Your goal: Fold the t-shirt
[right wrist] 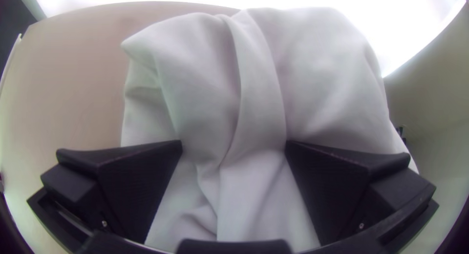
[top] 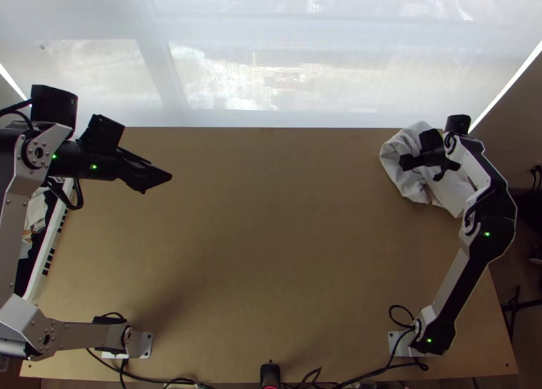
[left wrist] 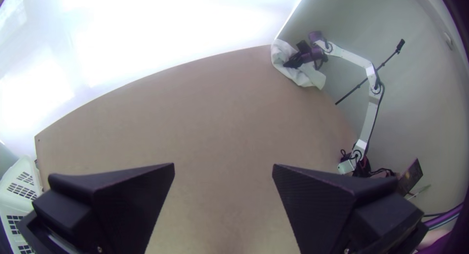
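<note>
The white t-shirt [top: 406,175] lies bunched at the table's far right corner. Over it is my right gripper [top: 421,167]; in the right wrist view this gripper [right wrist: 233,145] stands open, with creased folds of the shirt [right wrist: 259,88] between and beyond its fingers. Whether the fingers touch the cloth, I cannot tell. My left gripper [top: 157,182] is over the table's far left part, well away from the shirt. In the left wrist view the left gripper [left wrist: 223,167] is open with bare table behind the gap, and the shirt [left wrist: 312,78] appears far off beside the right arm.
A white basket [top: 42,253] holding dark and light cloth stands at the left edge, partly behind the left arm. The wooden table [top: 271,240] spreads between the arms. Beyond its far edge hangs a pale translucent sheet [top: 271,70]. Cables run along the near edge.
</note>
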You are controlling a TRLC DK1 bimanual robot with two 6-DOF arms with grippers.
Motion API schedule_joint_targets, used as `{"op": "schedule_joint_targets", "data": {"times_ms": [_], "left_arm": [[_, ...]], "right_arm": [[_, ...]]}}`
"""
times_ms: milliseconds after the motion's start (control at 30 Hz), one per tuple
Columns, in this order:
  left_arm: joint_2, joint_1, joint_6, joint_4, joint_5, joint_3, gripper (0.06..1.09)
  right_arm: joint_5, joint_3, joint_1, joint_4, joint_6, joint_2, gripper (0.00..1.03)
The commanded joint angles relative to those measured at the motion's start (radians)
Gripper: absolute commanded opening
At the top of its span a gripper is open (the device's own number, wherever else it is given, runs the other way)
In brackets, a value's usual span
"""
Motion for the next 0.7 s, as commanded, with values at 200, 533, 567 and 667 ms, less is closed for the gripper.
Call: {"op": "schedule_joint_targets", "data": {"times_ms": [200, 533, 567, 667], "left_arm": [[-0.083, 0.006, -0.063, 0.007, -0.007, 0.009, 1.04], [-0.281, 0.099, -0.228, 0.235, -0.120, -0.016, 1.04], [-0.339, 0.099, -0.228, 0.301, -0.172, -0.070, 1.04], [-0.537, 0.102, -0.217, 0.493, -0.215, -0.309, 1.04]], "right_arm": [[-0.039, -0.043, 0.005, 0.004, 0.071, -0.289, 0.98], [-0.036, -0.243, 0.144, 0.059, 0.324, -0.847, 0.98], [-0.036, -0.309, 0.170, 0.102, 0.338, -0.931, 0.98], [0.074, -0.566, 0.279, 0.271, 0.370, -1.218, 0.98]]}}
